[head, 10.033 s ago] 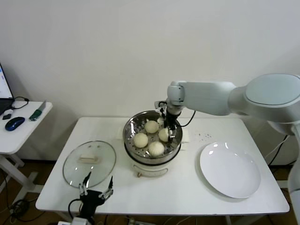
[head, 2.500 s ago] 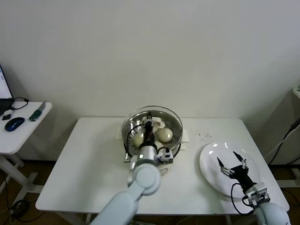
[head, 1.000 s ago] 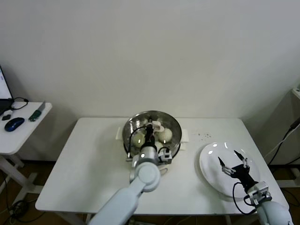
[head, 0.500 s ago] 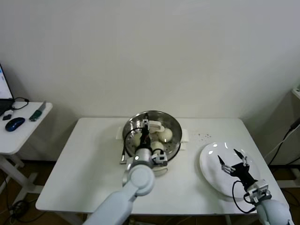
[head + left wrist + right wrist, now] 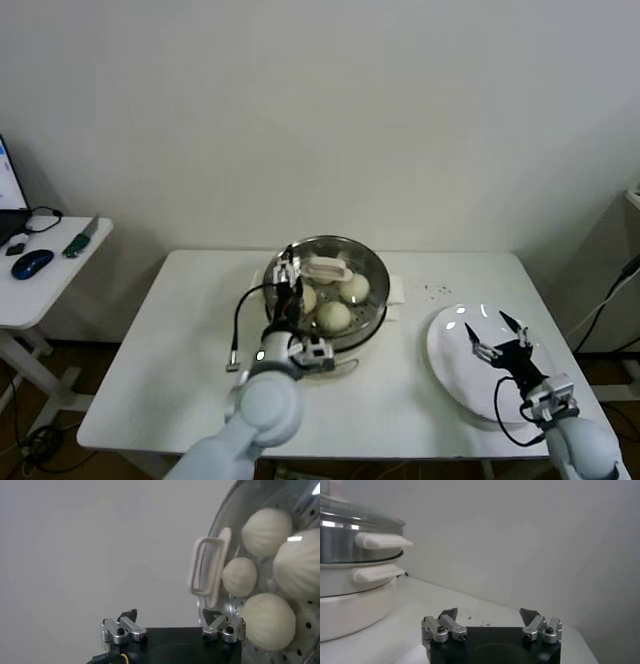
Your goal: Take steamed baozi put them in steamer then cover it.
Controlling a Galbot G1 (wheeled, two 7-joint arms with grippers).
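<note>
Lid's on: the glass lid [image 5: 327, 268] caps the steamer [image 5: 372, 310] at table centre, 4 baozi [image 5: 334, 316] inside. Left gripper [image 5: 289, 285], fingers spread, hovers at its 9 o'clock rim; right gripper [image 5: 497, 336], spread, waits over the plate [image 5: 450, 372].

Plain white wall [image 5: 320, 110] behind, white table [image 5: 190, 340] set against it, smaller side desk [image 5: 45, 275] seen off left, brownish floor [image 5: 60, 395] glimpsed below.

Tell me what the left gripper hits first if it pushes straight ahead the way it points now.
Probably the wall. The left gripper stands open over the steamer, with bare wall ahead between its fingers and the baozi under the glass beside its line. Depth is unclear, so it might slip past.
</note>
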